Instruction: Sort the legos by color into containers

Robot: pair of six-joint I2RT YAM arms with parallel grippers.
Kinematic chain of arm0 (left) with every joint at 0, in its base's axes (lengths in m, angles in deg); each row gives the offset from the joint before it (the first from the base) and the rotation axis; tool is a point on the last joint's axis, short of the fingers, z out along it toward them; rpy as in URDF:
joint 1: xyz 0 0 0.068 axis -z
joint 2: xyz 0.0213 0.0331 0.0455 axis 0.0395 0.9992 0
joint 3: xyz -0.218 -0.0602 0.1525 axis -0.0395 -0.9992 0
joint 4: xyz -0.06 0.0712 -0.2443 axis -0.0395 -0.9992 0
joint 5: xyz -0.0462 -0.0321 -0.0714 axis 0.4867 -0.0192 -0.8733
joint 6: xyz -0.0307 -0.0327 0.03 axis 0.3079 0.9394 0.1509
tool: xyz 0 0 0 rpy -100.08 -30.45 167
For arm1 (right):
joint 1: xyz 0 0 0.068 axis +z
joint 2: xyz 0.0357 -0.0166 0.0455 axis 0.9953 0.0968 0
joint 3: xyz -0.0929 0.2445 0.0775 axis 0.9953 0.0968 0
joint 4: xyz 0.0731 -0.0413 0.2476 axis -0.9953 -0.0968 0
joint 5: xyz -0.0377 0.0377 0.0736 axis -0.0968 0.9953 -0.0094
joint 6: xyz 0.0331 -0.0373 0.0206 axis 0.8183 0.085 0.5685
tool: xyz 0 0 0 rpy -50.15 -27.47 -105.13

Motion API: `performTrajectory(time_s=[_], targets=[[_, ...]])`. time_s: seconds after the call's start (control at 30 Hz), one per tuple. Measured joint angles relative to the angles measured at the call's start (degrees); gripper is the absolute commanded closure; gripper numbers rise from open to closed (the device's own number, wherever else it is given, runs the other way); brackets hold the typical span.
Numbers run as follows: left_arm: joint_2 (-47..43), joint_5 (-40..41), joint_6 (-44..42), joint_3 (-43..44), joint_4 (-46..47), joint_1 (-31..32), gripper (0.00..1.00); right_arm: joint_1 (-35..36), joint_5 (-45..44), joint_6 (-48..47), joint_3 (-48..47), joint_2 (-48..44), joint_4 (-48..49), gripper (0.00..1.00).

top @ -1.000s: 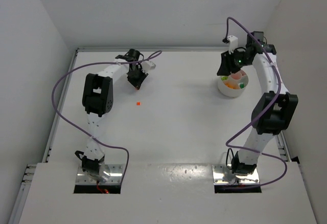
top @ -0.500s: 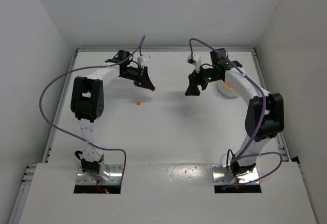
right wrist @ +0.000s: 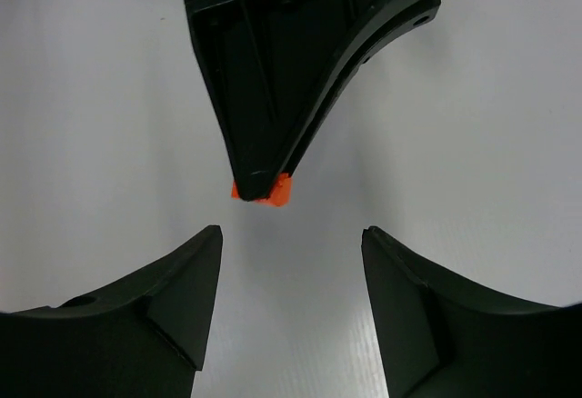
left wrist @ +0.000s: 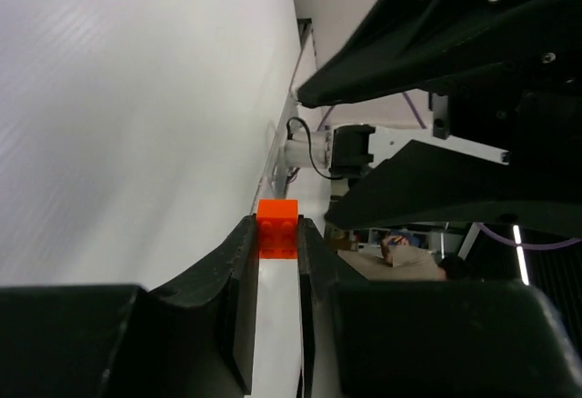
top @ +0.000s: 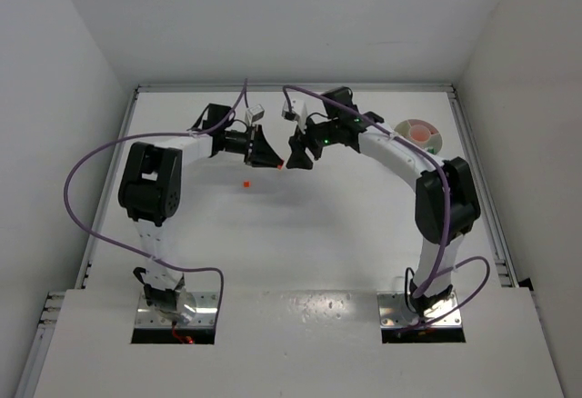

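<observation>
From above: left gripper (top: 270,156) and right gripper (top: 296,159) tip to tip over the mid-tabletop (top: 327,234), well apart from the dish (top: 419,133) at the far right. Colour already showing in several dish compartments, so sorting judged mostly done. One loose brick (top: 246,183) left lying near the left gripper, plus the one in hand. From the left wrist: clamped on an orange brick (left wrist: 276,228) at the very tip, part of it standing proud, right gripper looming just beyond. From the right wrist: spread wide and empty, flanking the offered brick without touching it. Free end of the brick poking out toward the right gripper; long axis probably across the left jaws, though too small to be sure. Handover, then the carry to the dish, not yet done.
</observation>
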Motion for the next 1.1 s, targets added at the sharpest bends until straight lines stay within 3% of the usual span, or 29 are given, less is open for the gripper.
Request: performTrajectory(time_s=[0.47, 0.7, 0.93, 1.0, 1.07, 1.1], targets=[[-3.06, -0.55, 6.51, -0.7, 5.77, -1.62, 1.0, 4.0, -2.21, 0.85, -2.47, 2.82, 0.94, 0.4], [-3.06, -0.57, 6.93, -1.14, 6.16, -1.62, 1.0, 5.29, -3.3, 1.22, -4.46, 4.04, 0.96, 0.58], [-3.06, -0.61, 7.65, -1.66, 6.27, -1.62, 0.99, 5.68, -4.96, 1.81, -5.07, 4.46, 0.96, 0.98], [-3.06, -0.55, 7.76, -1.75, 6.4, -1.62, 0.87, 5.77, -5.4, 1.84, -5.07, 4.46, 0.98, 1.0], [-3.06, -0.44, 7.78, -1.81, 6.67, -1.62, 0.7, 5.81, -5.75, 1.92, -5.09, 4.46, 0.98, 1.0], [-3.06, -0.33, 7.78, -1.92, 6.88, -1.62, 0.57, 5.88, -5.95, 1.95, -5.09, 4.46, 0.98, 1.0]])
